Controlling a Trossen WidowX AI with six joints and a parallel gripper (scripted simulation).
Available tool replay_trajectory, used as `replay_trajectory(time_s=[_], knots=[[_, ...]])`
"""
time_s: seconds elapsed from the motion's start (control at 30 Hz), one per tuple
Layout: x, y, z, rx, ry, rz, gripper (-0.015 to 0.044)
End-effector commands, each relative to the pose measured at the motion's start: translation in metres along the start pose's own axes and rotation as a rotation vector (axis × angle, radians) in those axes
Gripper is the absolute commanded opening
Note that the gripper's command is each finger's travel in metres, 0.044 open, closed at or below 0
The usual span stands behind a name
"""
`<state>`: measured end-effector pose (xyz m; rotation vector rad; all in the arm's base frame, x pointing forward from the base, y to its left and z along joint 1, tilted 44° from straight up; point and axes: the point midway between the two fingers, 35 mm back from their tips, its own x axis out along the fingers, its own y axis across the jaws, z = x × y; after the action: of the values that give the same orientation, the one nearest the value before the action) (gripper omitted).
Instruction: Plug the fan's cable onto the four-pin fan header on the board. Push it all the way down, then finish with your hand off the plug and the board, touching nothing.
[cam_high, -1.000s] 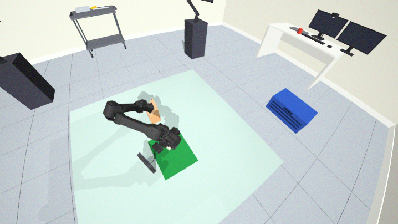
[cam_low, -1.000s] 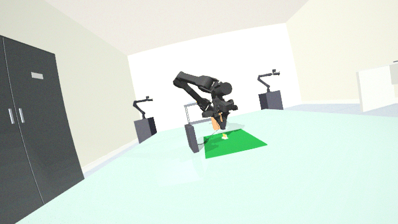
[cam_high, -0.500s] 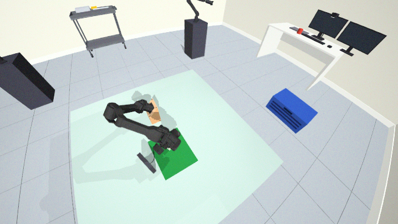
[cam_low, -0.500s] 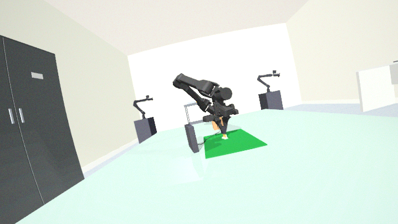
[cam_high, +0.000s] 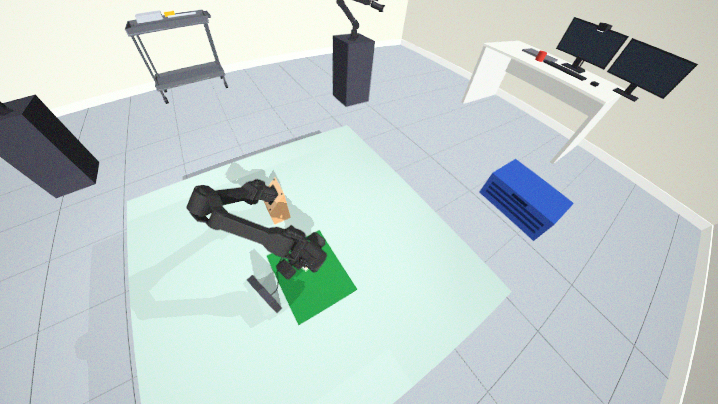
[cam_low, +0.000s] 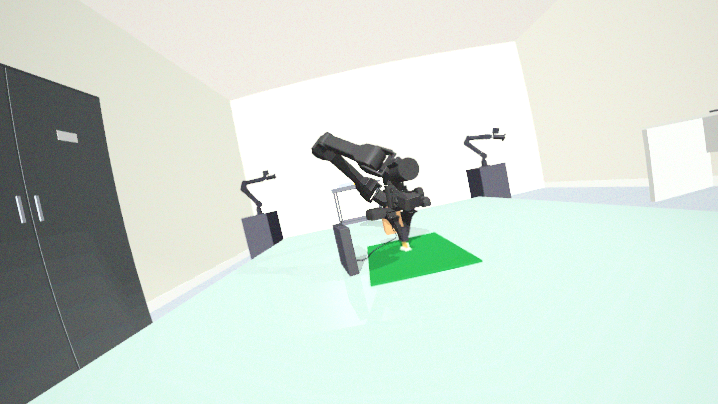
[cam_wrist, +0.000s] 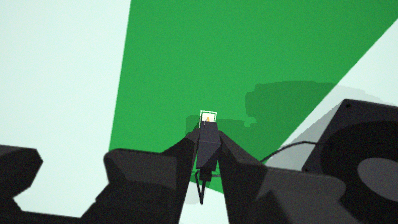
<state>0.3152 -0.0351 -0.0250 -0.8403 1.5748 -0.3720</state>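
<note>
Top view: 1 arm reaches over 1 green board (cam_high: 328, 286) (cam_low: 426, 261) (cam_wrist: 200, 60) on the tabletop (cam_high: 411, 301) (cam_low: 451, 331) (cam_wrist: 55, 75); 1 fan (cam_high: 264, 293) (cam_low: 346, 249) (cam_wrist: 335, 145) stands beside the board. 1 cart (cam_high: 168, 23) carries 1 white item and 1 yellow item on its upper tray.

Exterior view: the fingers (cam_low: 405, 240) point down just above 1 pale header (cam_low: 405, 247) (cam_wrist: 208, 116) on the board; 1 cable (cam_low: 374, 251) (cam_wrist: 290, 146) runs from the fan.

Wrist view: the fingers are nearly closed, gripping 1 black plug (cam_wrist: 208, 140) at the header; I cannot tell whether it is seated.
</note>
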Motion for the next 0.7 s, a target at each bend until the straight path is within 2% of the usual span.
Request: replay_trajectory(time_s=[0.0,0.67], knots=[[-0.0001,-0.0005,0.0,-0.002,-0.002,-0.003,0.0],[0.0039,-0.0004,-0.0001,-0.001,-0.001,-0.003,0.0]])
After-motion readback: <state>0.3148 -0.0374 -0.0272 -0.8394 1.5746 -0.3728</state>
